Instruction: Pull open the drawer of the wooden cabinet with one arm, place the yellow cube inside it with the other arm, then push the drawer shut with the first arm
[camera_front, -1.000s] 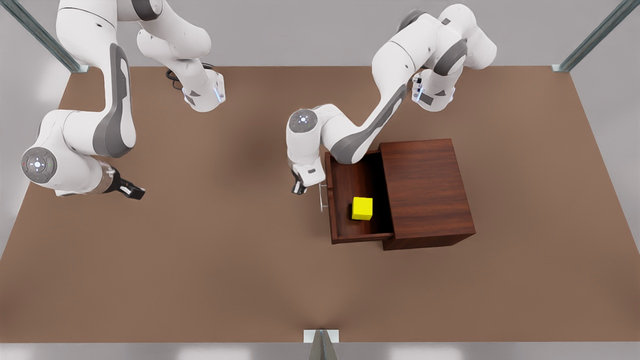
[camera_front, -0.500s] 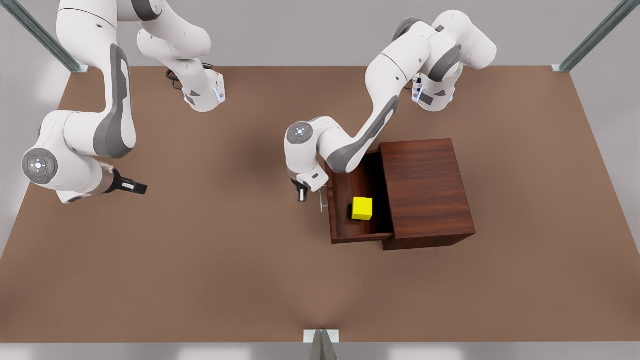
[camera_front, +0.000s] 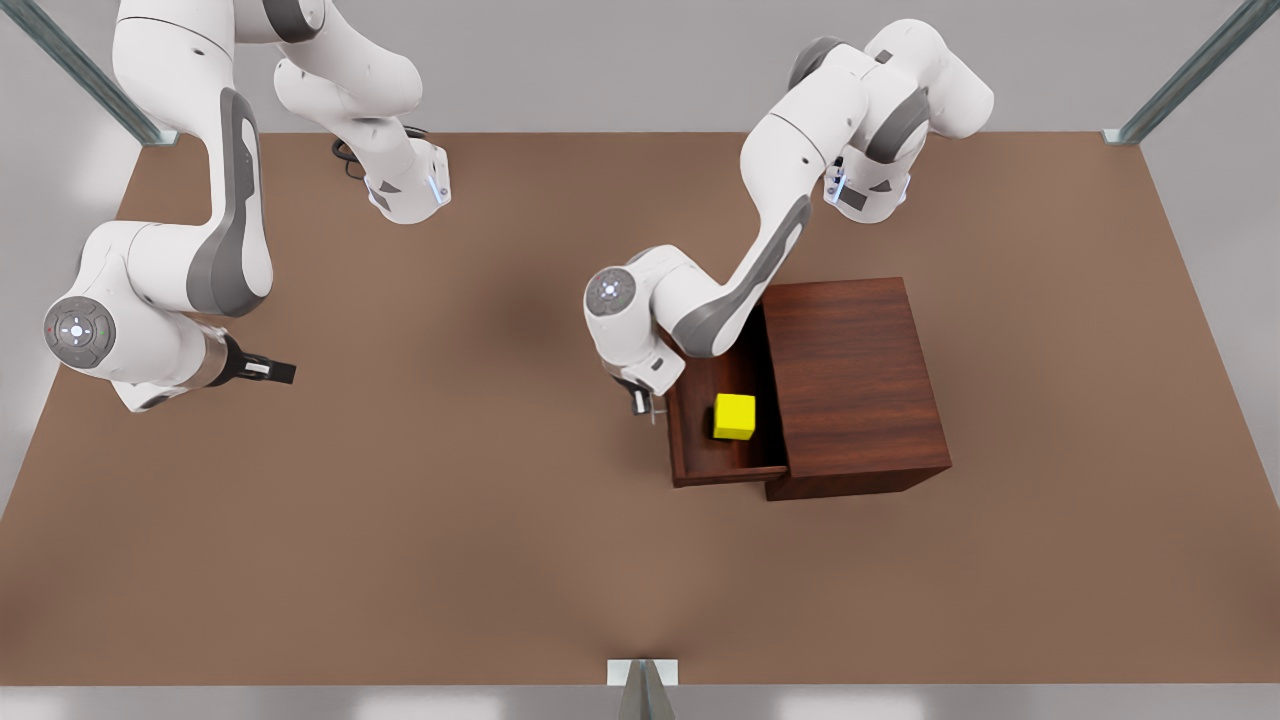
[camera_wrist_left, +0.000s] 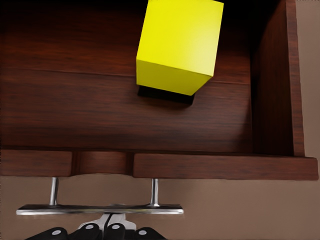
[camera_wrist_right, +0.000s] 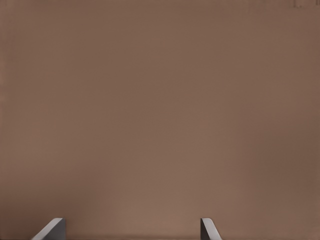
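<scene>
Left jaws (camera_front: 640, 402) press handle (camera_wrist_left: 100, 210); yellow cube (camera_front: 734, 416) beyond.

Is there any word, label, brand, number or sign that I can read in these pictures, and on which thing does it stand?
None can be read.
The wooden cabinet, the drawer, its handle and the yellow cube are plain.
The round joint caps bear small light marks only, no letters.

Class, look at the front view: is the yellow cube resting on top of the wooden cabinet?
No, the yellow cube sits inside the open drawer, beside the wooden cabinet and below its top.
</scene>
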